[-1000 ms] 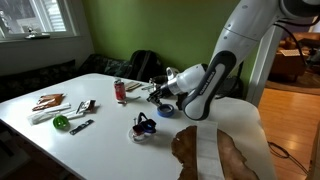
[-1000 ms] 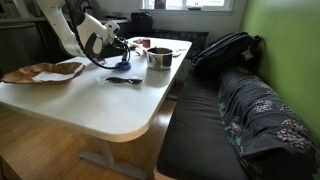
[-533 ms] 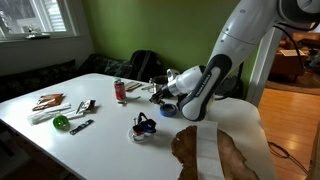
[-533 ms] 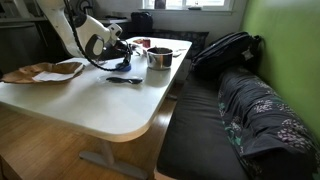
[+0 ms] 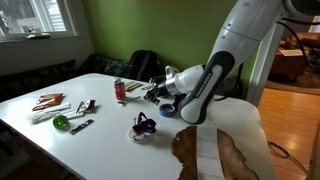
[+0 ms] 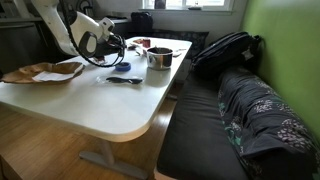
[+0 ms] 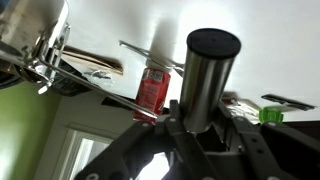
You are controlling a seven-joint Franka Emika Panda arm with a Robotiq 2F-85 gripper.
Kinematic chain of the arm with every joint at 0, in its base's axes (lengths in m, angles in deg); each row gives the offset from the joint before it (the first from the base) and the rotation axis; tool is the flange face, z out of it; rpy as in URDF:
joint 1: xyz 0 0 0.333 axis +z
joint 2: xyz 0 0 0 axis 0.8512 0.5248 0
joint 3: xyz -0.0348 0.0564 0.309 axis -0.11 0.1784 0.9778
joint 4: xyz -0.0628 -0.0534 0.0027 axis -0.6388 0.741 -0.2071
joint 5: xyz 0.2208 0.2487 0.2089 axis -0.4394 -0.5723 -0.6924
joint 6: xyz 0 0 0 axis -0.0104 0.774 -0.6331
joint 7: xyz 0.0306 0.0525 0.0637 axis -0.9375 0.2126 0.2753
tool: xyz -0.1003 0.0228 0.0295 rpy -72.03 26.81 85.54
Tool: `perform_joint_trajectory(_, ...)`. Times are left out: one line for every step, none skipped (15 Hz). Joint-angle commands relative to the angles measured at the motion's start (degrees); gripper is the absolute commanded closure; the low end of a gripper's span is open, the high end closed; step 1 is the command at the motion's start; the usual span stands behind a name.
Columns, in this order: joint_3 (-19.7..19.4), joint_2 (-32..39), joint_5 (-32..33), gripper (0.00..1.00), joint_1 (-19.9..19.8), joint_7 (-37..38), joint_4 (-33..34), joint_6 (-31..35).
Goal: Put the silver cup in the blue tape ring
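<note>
Fingers (image 7: 176,127) on the gripper (image 7: 206,128) are pinching the silver cup (image 7: 210,75), with 1 red can (image 7: 150,92) and a metal pot (image 7: 30,40) on the white table (image 7: 260,20) behind it

Daylight: is coming in through the window (image 5: 35,18) in an exterior view, which is blowing out to white.
Table: the white table (image 5: 110,140) is glowing evenly in both exterior views, and small soft shadows are lying under the things on it.
Wrist view: the table is washing out to near white. The claw (image 7: 203,128) is sitting dark and blurred, and the silver cup (image 7: 207,80) is carrying soft streaks of shine.
Sharpness: every frame is looking soft and coarse.
</note>
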Motion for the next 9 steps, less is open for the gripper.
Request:
perform_joint_trajectory(-3.7, -3.3, -6.1, 0.88, 3.9, -2.7, -5.4, -0.1)
perform_joint_trajectory(-4.1, -2.9, -6.9, 0.88, 4.2, -2.7, -5.2, 0.2)
perform_joint_trajectory(-4.3, -2.8, -7.5, 0.88, 4.4, -2.8, -5.4, 0.0)
perform_joint_trajectory(-4.6, -2.7, -8.1, 0.88, 4.5, -2.8, -5.5, -0.6)
perform_joint_trajectory(-5.1, -2.5, -8.9, 0.88, 4.9, -3.1, -5.6, -1.3)
perform_joint_trajectory(-5.5, -2.3, -9.4, 0.88, 5.2, -3.3, -5.7, -1.8)
perform_joint_trajectory(-5.8, -2.1, -10.0, 0.88, 5.4, -3.4, -5.7, -2.3)
perform_joint_trajectory(-6.4, -2.1, -10.9, 0.88, 5.9, -3.7, -6.1, -3.0)
perform_joint_trajectory(-7.5, -2.3, -12.4, 0.88, 6.8, -4.4, -6.6, -3.9)
